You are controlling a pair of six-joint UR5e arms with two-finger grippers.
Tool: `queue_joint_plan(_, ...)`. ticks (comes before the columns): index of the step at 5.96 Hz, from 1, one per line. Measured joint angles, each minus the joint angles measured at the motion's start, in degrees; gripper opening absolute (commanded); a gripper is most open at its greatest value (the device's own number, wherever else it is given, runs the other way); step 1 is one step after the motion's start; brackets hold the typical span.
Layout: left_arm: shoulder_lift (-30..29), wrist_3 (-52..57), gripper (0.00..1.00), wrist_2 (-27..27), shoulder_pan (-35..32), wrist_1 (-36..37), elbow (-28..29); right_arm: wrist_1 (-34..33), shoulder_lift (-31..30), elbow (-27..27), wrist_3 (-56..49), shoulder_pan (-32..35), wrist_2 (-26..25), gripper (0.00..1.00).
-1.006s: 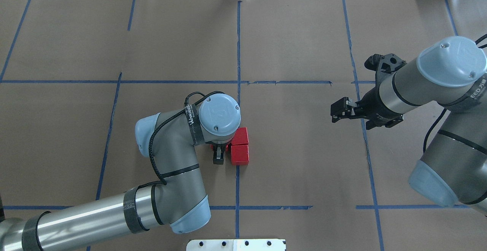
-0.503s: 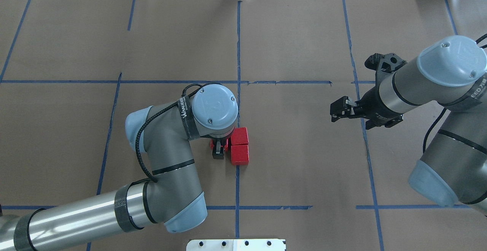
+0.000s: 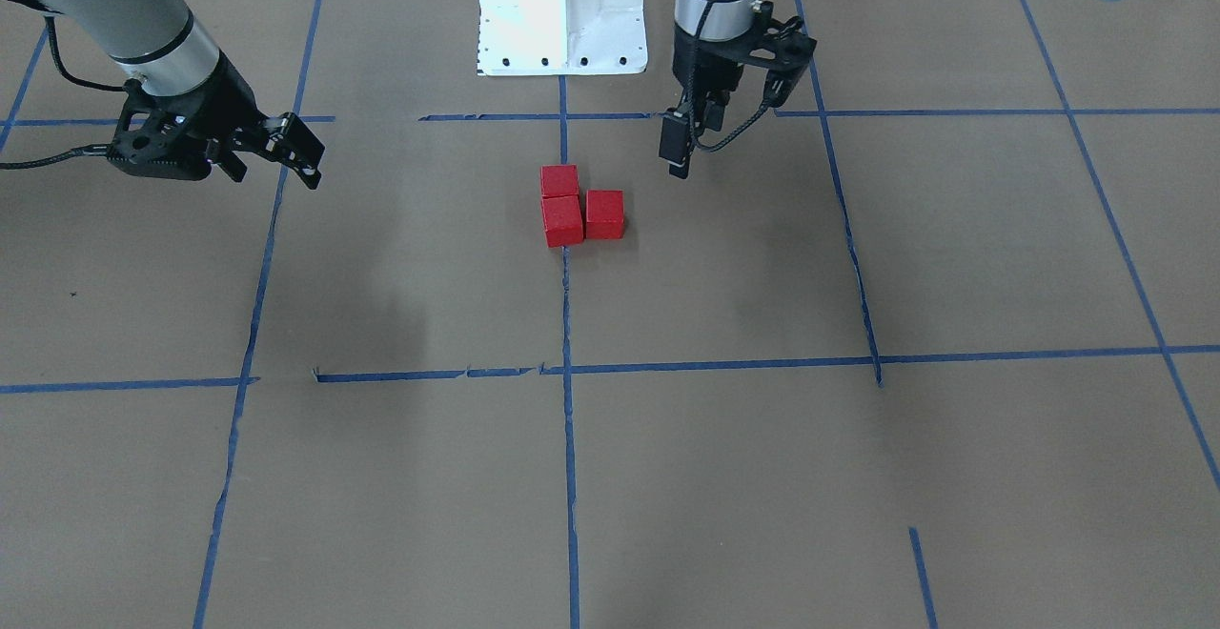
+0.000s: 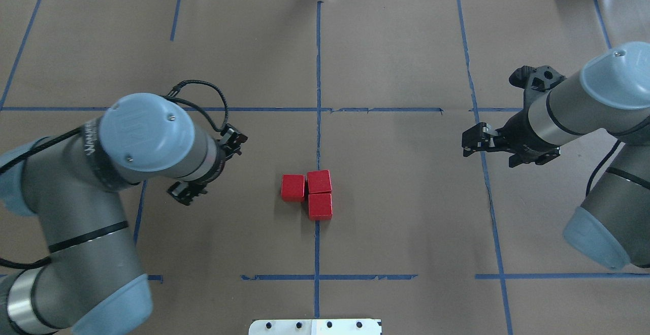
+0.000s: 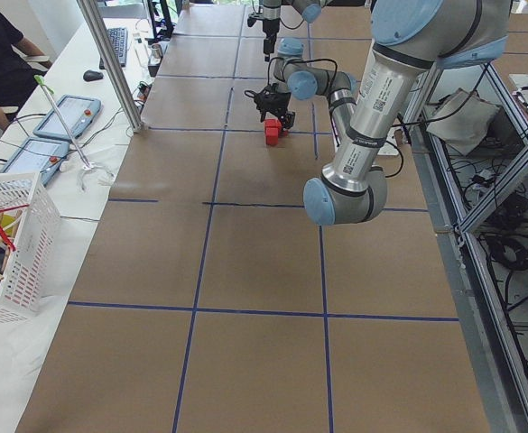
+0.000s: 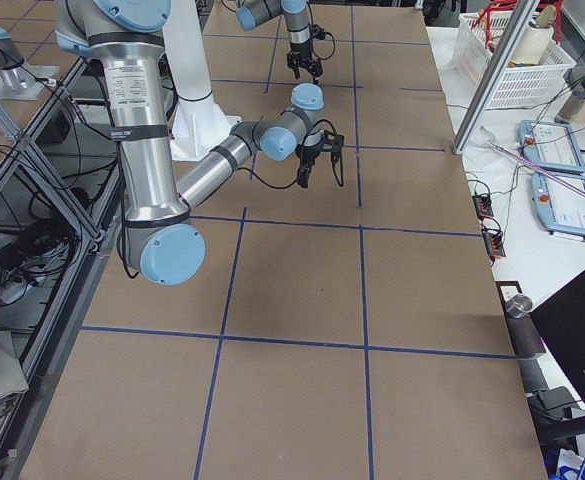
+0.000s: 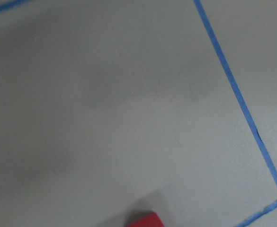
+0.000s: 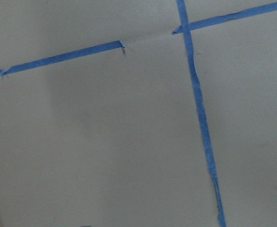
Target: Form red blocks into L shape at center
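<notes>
- Red blocks [image 4: 319, 182] are now uncovered at frame centre, touching in an L; the task is judged complete.
- Left jaws, withdrawn leftward, seem released; right jaws are released, empty.

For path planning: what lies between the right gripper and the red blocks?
Only bare brown board, in the overhead view, separates right gripper from red blocks.

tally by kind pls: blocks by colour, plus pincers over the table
red blocks: 3
pincers: 2 (left pincer, right pincer)
total: 5
</notes>
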Motion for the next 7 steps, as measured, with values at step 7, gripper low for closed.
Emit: queue_joint_plan(7, 24.67, 102.91, 1.0, -31.52, -44.7, -0.03, 6.57, -0.85, -20.13, 0.36, -44.9, 28.86, 12.77, 1.0)
